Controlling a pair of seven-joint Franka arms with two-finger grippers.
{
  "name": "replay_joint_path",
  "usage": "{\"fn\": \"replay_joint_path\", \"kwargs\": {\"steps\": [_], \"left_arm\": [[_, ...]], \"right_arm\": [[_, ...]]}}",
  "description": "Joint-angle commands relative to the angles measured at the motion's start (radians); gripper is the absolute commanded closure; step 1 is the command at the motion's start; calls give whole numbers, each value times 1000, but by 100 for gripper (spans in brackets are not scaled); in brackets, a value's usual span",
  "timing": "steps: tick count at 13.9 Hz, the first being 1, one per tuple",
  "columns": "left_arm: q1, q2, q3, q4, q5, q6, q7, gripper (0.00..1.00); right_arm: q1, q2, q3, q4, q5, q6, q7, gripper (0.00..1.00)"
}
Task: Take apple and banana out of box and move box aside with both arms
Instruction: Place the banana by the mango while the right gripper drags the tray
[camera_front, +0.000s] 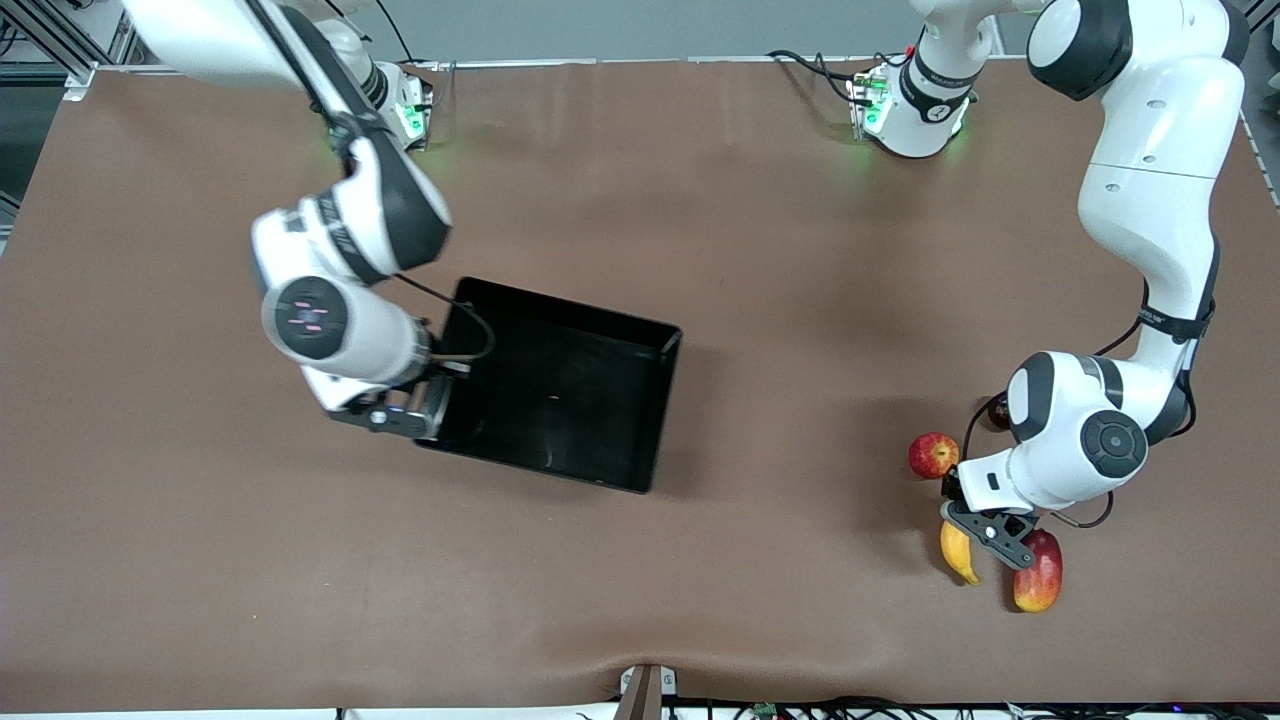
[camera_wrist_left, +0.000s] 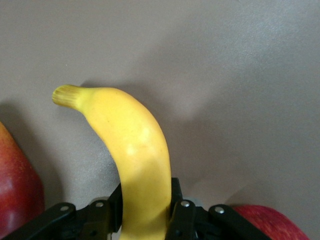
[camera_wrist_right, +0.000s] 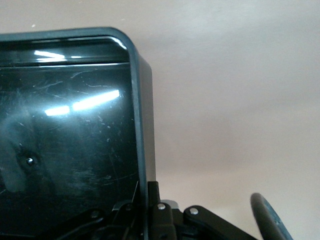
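The right gripper (camera_front: 432, 405) has its fingers clamped on one wall of the empty glossy black plastic box (camera_front: 560, 385); held from one edge it could swing or slip (the left gripper (camera_front: 985, 530) grips the curved yellow banana (camera_front: 958, 552) beside the small red apple (camera_front: 933, 455) at the left arm's end of the tabletop (camera_front: 800, 250))

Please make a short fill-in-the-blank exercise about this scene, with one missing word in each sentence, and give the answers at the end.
1. The left gripper is shut on the ____.
2. The right gripper is shut on a wall of the black ____.
3. The apple lies on the table, not in the box, toward the ____ arm's end.
4. The number of fruits inside the box is ____.

Missing words: banana; box; left; zero
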Motion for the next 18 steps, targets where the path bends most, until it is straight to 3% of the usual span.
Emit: {"fn": "replay_joint_path", "kwargs": {"steps": [1, 2, 3, 4, 8, 10, 13, 18], "left_arm": [[17, -6, -2, -24, 3, 40, 18, 81], [18, -6, -2, -24, 1, 40, 18, 61], [18, -11, -2, -27, 1, 40, 7, 20], [23, -18, -2, -30, 1, 40, 9, 0], [31, -86, -12, -20, -14, -27, 5, 0], [29, -139, -15, 5, -38, -125, -23, 0], [12, -230, -18, 5, -91, -228, -123, 0], [3, -377, -87, -3, -80, -406, -446, 0]], "right_arm": [[-60, -83, -20, -51, 30, -64, -102, 100], [-60, -109, -70, -83, 30, -72, -166, 100], [-54, -132, -140, -112, 49, -72, -250, 100], [-53, -146, -203, -126, 70, -75, -335, 100], [-62, -133, -435, -164, 72, -24, -695, 100], [-74, -104, -506, -189, 72, 35, -818, 100], [-115, -47, -586, -261, 90, 204, -1030, 100], [-178, 128, -638, -243, 314, 344, -1352, 100]]}}
